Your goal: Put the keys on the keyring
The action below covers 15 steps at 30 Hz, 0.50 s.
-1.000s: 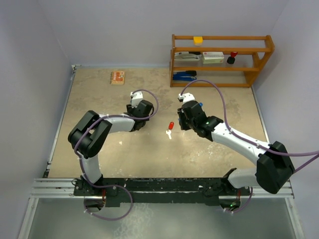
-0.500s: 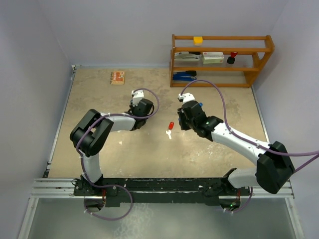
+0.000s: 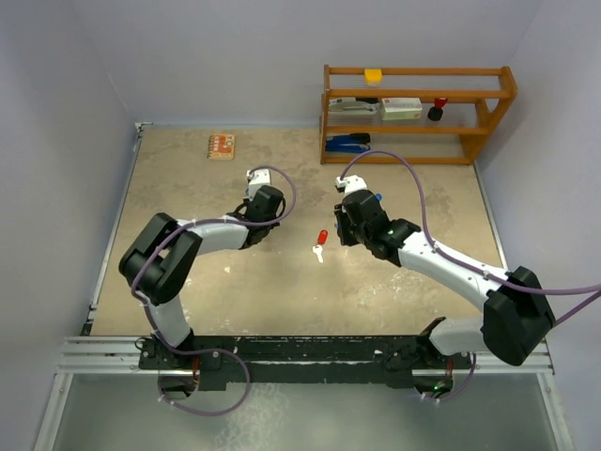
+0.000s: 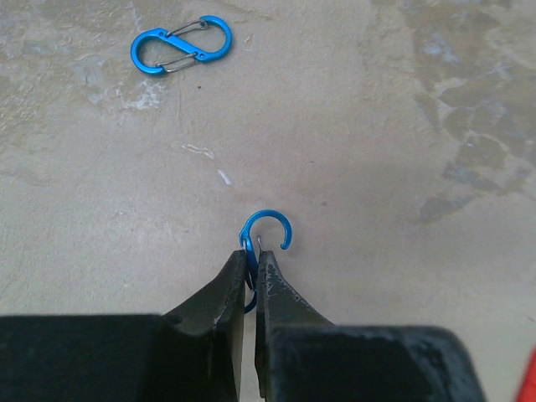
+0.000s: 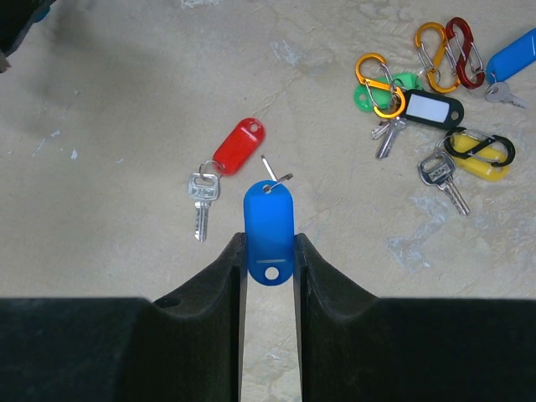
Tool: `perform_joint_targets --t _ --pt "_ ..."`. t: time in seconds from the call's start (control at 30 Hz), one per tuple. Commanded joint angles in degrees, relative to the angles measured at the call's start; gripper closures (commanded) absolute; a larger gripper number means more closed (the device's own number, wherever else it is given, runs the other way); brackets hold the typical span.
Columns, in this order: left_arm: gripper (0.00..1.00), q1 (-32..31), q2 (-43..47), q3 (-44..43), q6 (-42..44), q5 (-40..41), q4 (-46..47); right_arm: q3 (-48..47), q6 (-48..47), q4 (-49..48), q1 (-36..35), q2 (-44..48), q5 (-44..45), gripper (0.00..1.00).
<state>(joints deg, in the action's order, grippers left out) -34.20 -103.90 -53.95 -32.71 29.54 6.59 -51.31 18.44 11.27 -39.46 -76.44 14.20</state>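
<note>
Now the left gripper (image 4: 251,258) is clamped on a blue clip (image 4: 270,224), whose hook pokes out past the tips. A second blue clip (image 4: 180,46) lies farther off on the table (image 4: 377,126). The right gripper (image 5: 269,241) pinches a blue tag (image 5: 268,222). A red-tagged key (image 5: 203,197) lies just left of it, and more keys (image 5: 435,170) sit among clips (image 5: 431,46) to the far right.

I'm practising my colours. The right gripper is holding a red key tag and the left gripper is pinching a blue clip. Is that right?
Not quite. The right gripper holds a blue key tag, not a red one, as the right wrist view shows; the red-tagged key lies loose on the table. The left gripper is indeed pinching a blue clip.
</note>
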Motion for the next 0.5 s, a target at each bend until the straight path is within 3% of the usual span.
perform_joint_targets --t 0.0,0.47 --pt "1.0 0.3 7.2 1.2 0.7 -6.6 1.8 -2.2 -0.6 -1.4 0.0 0.7 -0.1 0.76" --pt "1.0 -2.0 15.1 3.6 -1.7 -21.3 3.9 -2.6 -1.6 -1.8 0.0 0.5 -4.8 0.76"
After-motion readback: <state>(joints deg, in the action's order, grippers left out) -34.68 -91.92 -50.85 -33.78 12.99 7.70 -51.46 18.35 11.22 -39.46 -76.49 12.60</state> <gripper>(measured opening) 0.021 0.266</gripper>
